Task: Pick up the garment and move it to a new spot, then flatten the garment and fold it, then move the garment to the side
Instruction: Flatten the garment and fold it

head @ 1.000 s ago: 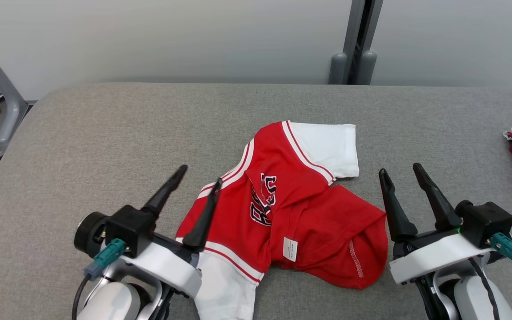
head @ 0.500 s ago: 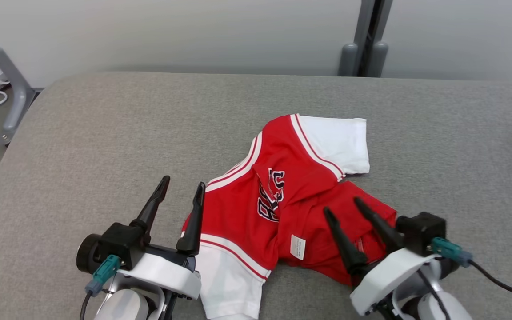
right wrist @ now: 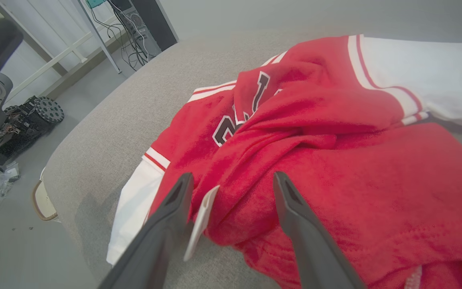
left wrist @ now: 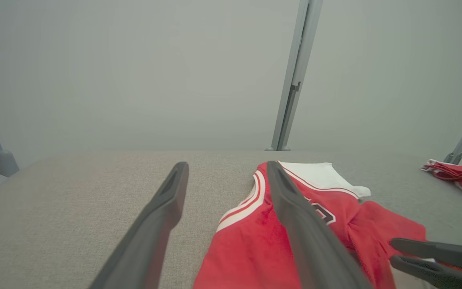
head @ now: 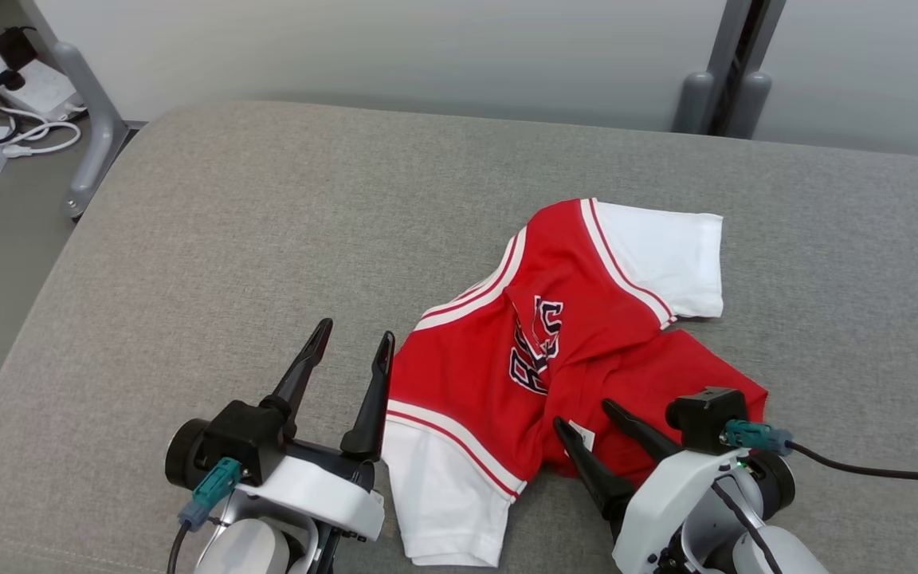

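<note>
A red garment [head: 555,351] with white sleeves and striped trim is seen crumpled on a grey fabric-covered counter [head: 268,239], at about 4 o'clock from the middle of the head view. One white sleeve is spread toward 1 o'clock and the other toward 7 o'clock — dark lettering is bunched in a fold between them. The left pincer [head: 356,330] is held wide open at 7 o'clock, just beside the garment's left edge, with nothing gripped. The right pincer [head: 584,412] is set at 5 o'clock, its fingers spread wide over the red hem. A small white label [right wrist: 201,218] is seen standing between them in the right wrist view — whether the cloth is touched cannot be told. A second red bundle [left wrist: 459,178] is shown well apart at 3 o'clock in the left wrist view.
</note>
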Tool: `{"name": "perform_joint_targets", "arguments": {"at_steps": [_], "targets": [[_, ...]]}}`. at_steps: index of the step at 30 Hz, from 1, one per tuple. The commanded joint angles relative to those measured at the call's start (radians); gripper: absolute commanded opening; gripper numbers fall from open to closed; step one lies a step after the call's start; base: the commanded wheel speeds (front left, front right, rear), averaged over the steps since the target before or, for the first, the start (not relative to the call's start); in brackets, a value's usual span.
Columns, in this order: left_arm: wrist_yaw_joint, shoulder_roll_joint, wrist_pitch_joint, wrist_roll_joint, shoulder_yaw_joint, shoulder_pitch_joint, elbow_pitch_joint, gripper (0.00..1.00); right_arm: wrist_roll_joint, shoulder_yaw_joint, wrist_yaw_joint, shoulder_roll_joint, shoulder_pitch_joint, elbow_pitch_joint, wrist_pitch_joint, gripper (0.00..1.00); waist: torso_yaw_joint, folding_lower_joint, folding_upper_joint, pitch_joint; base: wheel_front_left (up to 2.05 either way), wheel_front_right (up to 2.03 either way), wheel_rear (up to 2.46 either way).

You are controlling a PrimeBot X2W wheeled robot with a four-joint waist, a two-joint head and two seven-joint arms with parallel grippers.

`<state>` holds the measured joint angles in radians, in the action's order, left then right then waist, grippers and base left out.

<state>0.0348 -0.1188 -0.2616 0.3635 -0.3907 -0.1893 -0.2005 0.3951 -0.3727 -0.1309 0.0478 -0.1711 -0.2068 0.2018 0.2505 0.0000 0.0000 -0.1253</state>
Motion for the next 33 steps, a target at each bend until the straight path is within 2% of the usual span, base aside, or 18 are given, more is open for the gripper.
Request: {"name": "perform_joint_targets", "arguments": {"at_steps": [1, 5, 6, 7, 8, 9, 10, 17, 21, 25, 28, 33], "targets": [[-0.009, 0.001, -0.004, -0.011, 0.006, 0.006, -0.004, 1.0, 0.005, 0.0, 0.0, 0.006, -0.012, -0.006, 0.004, 1.0, 0.01, 0.0, 0.0, -0.005, 0.0, 0.0, 0.0], [-0.027, 0.016, -0.004, -0.025, 0.012, 0.004, -0.012, 1.0, 0.014, 0.003, 0.0, 0.006, -0.029, -0.027, 0.008, 1.0, 0.025, 0.0, 0.0, -0.014, 0.0, 0.0, 0.0], [-0.031, 0.019, -0.004, -0.029, 0.014, 0.003, -0.013, 1.0, 0.016, 0.002, 0.0, 0.006, -0.033, -0.035, 0.011, 0.93, 0.028, 0.0, 0.0, -0.016, 0.0, 0.0, 0.0], [-0.034, 0.021, -0.004, -0.032, 0.016, 0.001, -0.014, 1.0, 0.014, 0.002, 0.0, 0.006, -0.038, -0.043, 0.011, 0.4, 0.031, 0.0, 0.0, -0.018, 0.0, 0.0, 0.0], [-0.034, 0.021, -0.004, -0.032, 0.016, 0.001, -0.014, 1.0, 0.014, 0.002, 0.0, 0.006, -0.038, -0.043, 0.011, 0.4, 0.031, 0.0, 0.0, -0.018, 0.0, 0.0, 0.0], [-0.036, 0.023, -0.004, -0.036, 0.016, -0.001, -0.016, 1.0, 0.007, 0.002, 0.0, 0.006, -0.045, -0.05, 0.01, 0.1, 0.034, 0.0, 0.0, -0.02, 0.0, 0.0, 0.0], [-0.04, 0.026, -0.004, -0.039, 0.018, -0.002, -0.017, 1.0, -0.001, 0.002, 0.0, 0.006, -0.051, -0.053, 0.006, 0.0, 0.037, 0.0, 0.0, -0.022, 0.0, 0.0, 0.0], [-0.05, 0.04, -0.004, -0.051, 0.046, 0.017, -0.027, 1.0, 0.011, 0.036, 0.0, 0.006, -0.051, -0.018, 0.0, 0.0, 0.021, 0.0, 0.0, -0.01, 0.0, 0.0, 0.0], [-0.061, 0.047, -0.004, -0.061, 0.062, 0.026, -0.028, 1.0, 0.038, 0.096, 0.0, 0.02, -0.033, 0.091, 0.073, 0.0, -0.022, 0.0, 0.0, 0.008, 0.0, 0.0, 0.0], [-0.07, 0.051, -0.004, -0.072, 0.061, 0.024, -0.032, 1.0, 0.07, 0.158, 0.0, 0.085, -0.045, 0.204, 0.184, 0.0, -0.055, 0.0, 0.0, 0.018, 0.0, 0.0, 0.0], [-0.072, 0.053, -0.004, -0.076, 0.06, 0.014, -0.033, 1.0, 0.081, 0.209, 0.0, 0.171, -0.081, 0.268, 0.269, 0.0, -0.067, 0.0, 0.0, 0.018, 0.0, 0.0, 0.0], [-0.08, 0.06, -0.004, -0.081, 0.048, 0.0, -0.035, 1.0, 0.119, 0.251, 0.0, 0.305, -0.174, 0.255, 0.393, 0.0, -0.063, 0.0, 0.0, 0.0, 0.0, 0.0, 0.0]]}}
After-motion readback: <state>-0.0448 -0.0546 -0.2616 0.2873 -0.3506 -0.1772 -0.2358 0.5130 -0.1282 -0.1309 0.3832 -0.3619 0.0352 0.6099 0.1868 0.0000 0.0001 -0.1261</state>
